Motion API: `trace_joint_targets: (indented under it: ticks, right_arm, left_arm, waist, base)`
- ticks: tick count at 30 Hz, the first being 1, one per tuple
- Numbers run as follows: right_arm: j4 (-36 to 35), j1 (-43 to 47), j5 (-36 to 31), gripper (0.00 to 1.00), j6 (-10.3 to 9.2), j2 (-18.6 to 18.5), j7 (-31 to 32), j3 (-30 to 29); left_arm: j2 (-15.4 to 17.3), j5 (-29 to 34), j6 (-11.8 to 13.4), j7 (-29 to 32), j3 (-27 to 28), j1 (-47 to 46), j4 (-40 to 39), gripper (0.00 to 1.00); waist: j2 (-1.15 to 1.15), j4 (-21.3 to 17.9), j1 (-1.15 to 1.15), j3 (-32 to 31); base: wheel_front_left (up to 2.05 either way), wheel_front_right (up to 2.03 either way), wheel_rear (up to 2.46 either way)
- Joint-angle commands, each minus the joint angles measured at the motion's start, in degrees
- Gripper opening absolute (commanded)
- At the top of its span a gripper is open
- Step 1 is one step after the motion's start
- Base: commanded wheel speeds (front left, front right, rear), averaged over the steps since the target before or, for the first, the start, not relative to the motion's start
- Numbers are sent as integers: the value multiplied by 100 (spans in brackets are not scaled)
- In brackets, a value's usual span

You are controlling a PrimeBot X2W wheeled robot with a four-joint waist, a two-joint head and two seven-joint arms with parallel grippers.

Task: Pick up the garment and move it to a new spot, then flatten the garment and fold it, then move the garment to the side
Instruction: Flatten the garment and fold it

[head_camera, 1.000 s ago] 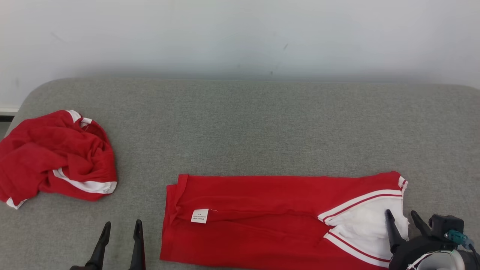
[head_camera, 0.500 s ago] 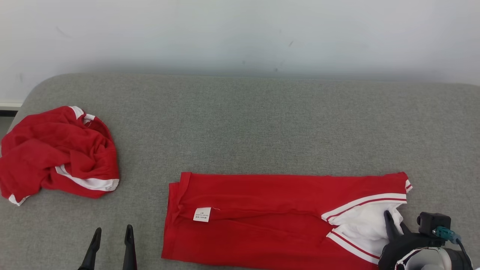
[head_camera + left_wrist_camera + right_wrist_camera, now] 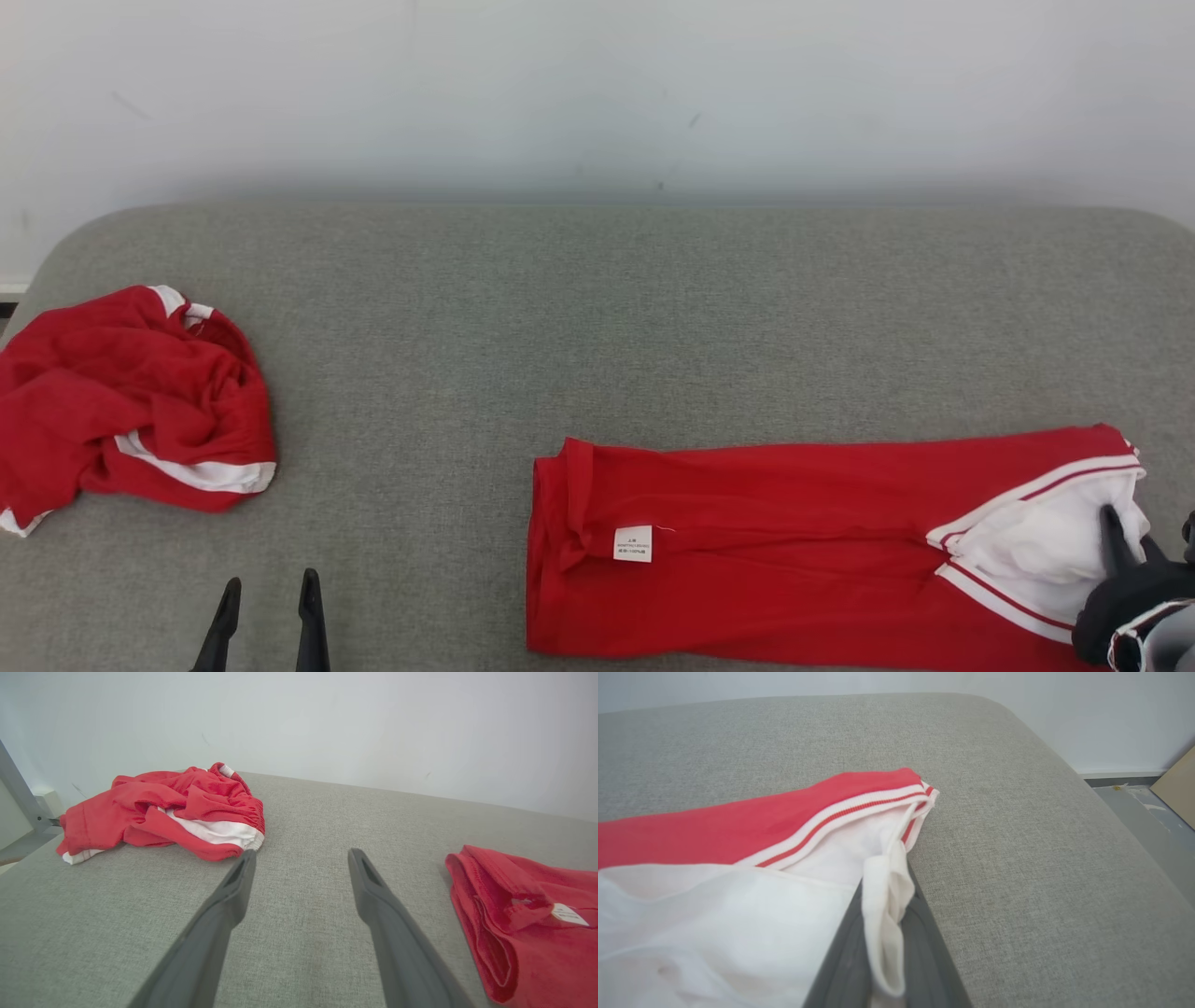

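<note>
The garment [image 3: 766, 551] is a long folded piece of red cloth with a white, red-striped panel at its right end, lying flat along the near edge of the grey padded surface [image 3: 597, 308]. A small white label shows near its left end. My right gripper [image 3: 1120, 537] is shut on the white hem at that right end; the right wrist view shows the white cloth [image 3: 738, 896] pinched between its fingers [image 3: 840, 952]. My left gripper [image 3: 266, 588] stands open over bare surface, left of the garment's red end [image 3: 528, 938], its fingers [image 3: 224, 905] apart and touching nothing.
A second red and white garment [image 3: 131, 392] lies crumpled at the far left, also in the left wrist view [image 3: 173, 807]. A pale wall runs behind the surface. The surface's rounded right edge drops to grey floor [image 3: 1148, 826], where a beige board [image 3: 1178, 791] leans.
My right gripper closed on the white hem and dragged the folded garment to the right along the surface. The left gripper stayed open and sank slightly in the view.
</note>
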Motion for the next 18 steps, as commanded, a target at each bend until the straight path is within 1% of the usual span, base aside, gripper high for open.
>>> trace_joint_targets:
  ticks: [1,5,8,12,16,18]
  right_arm:
    - [-65,-23,80,0,-16,-8,-28,3]
    - [-531,93,269,0,-15,118,23,193]
    - [-1041,218,537,0,-14,187,141,401]
    - [-2008,493,940,0,-14,265,416,710]
    - [-3100,775,1403,0,-14,386,836,1006]
    - [-3538,882,1581,0,-14,461,1033,1095]
  left_arm:
    - [-6,-12,13,-23,25,101,9,100]
    - [-6,-11,13,-23,36,76,27,100]
    - [-6,10,13,-23,26,67,49,100]
    - [-6,34,13,-23,33,50,69,100]
    - [-6,31,13,-23,25,12,77,100]
    - [-6,22,13,-23,-7,-16,102,100]
  waist:
    - [0,-47,-1,1]
    - [0,-145,-1,12]
    - [0,-192,-1,5]
    - [0,-227,-1,-9]
    - [0,-225,-1,5]
    - [0,-199,-1,15]
  base:
    - [0,0,0]
    - [0,0,0]
    - [0,0,0]
    - [0,0,0]
    - [0,0,0]
    - [0,0,0]
